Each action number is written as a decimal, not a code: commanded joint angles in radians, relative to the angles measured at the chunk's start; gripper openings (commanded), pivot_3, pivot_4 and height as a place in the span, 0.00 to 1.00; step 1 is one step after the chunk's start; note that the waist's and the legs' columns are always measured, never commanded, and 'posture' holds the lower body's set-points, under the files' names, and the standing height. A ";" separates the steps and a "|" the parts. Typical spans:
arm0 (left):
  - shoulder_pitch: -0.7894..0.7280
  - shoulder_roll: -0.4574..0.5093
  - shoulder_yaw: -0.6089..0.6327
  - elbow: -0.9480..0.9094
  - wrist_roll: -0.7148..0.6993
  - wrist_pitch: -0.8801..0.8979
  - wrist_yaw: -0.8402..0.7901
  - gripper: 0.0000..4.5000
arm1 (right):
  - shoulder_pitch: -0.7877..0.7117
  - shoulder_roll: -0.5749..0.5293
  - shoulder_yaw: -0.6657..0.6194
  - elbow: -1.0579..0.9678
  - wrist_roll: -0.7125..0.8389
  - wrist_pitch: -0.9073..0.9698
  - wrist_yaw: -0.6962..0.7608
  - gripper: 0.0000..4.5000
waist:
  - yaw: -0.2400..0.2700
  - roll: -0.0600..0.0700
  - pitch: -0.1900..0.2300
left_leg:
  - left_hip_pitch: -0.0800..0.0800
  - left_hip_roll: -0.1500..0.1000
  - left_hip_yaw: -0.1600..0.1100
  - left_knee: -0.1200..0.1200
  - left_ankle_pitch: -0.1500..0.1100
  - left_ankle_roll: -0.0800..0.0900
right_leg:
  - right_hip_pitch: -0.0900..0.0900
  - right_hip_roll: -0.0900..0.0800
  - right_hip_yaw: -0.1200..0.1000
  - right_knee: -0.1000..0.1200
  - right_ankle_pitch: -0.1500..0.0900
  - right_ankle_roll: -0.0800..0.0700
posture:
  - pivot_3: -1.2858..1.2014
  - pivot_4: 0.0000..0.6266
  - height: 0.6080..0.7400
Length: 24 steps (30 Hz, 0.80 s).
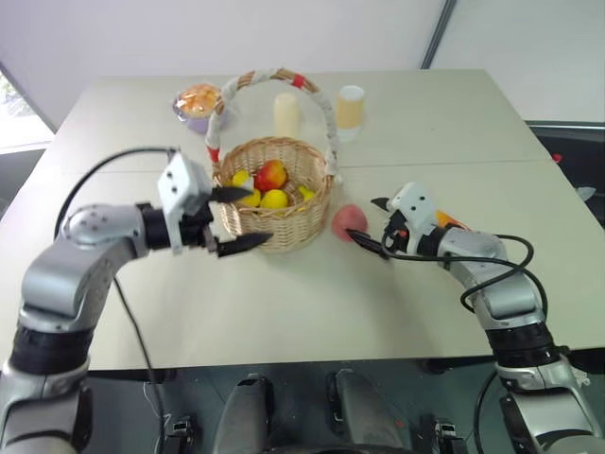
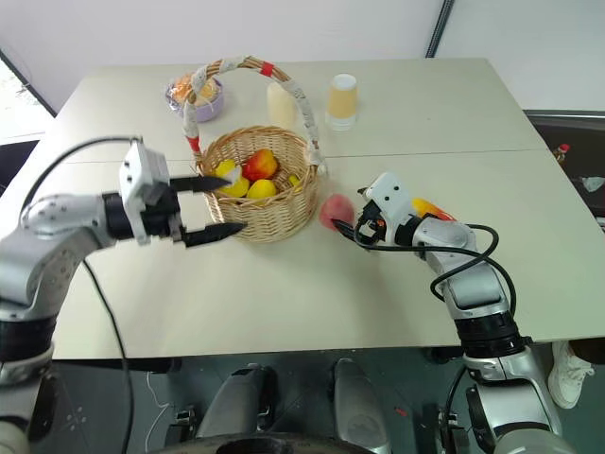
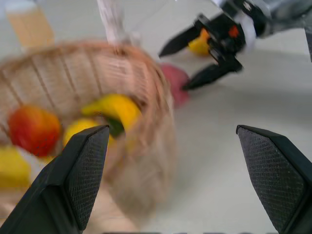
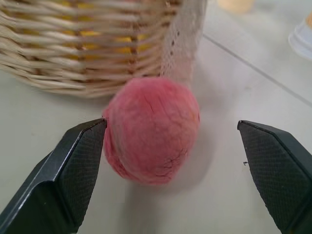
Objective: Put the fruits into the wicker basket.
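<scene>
Right wrist view gives me the pink peach [image 4: 151, 129] close up: round, matte, faintly creased skin, resting on the table just beside the wicker basket [image 4: 92, 48], whose tan woven wall and white-wrapped handle base stand right behind it. My right gripper [image 1: 367, 225] is spread wide, one black textured finger [image 4: 78, 165] touching the peach's side, the other well apart, so it grasps nothing. From the head cameras I see the basket near the middle of the pale, smooth table [image 1: 312, 312], its tall arched handle wound in white with red bands. Inside lie the red-and-yellow mango [image 1: 271, 174] and yellow curved fruit, the banana [image 3: 114, 107] among it. My left gripper [image 1: 236, 219] is released too, jaws open at the basket's rim, one finger over the opening and one outside the wall, holding nothing. Toward the far edge stand two pale yellow cylinders [image 1: 287, 113] and a purple bowl [image 1: 198, 106] with an orange top. A light wall rises behind the table.
</scene>
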 commanded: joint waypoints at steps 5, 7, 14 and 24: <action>0.109 -0.017 0.016 -0.158 -0.046 0.031 0.094 0.98 | -0.036 0.061 0.003 0.095 0.014 -0.012 0.017 1.00 | -0.001 0.000 0.000 | 0.000 0.000 0.000 0.000 0.000 0.000 | 0.000 0.000 0.000 0.000 0.000 0.000 | 0.52 0.24 1.00; 0.118 -0.020 0.012 -0.165 -0.046 0.033 0.110 1.00 | -0.037 0.071 0.001 0.102 0.016 -0.017 0.019 0.94 | -0.001 0.000 0.000 | 0.000 0.000 0.000 0.000 0.000 0.000 | 0.000 0.000 0.000 0.000 0.000 0.000 | 0.52 0.24 1.00; 0.125 -0.053 0.047 -0.128 -0.074 -0.009 0.133 1.00 | -0.007 0.021 -0.013 -0.012 -0.009 -0.035 0.021 0.52 | -0.003 0.000 0.000 | 0.001 0.000 0.000 0.000 0.000 0.000 | 0.000 0.000 0.000 0.001 0.000 0.000 | 0.52 0.24 1.00; 0.242 -0.094 0.213 -0.030 -0.131 -0.109 0.100 1.00 | -0.086 -0.063 0.008 -0.427 0.157 0.099 0.122 0.52 | -0.024 0.000 0.000 | 0.003 0.001 0.000 0.000 0.000 0.000 | 0.000 0.002 0.000 0.001 0.000 0.000 | 0.52 0.24 1.00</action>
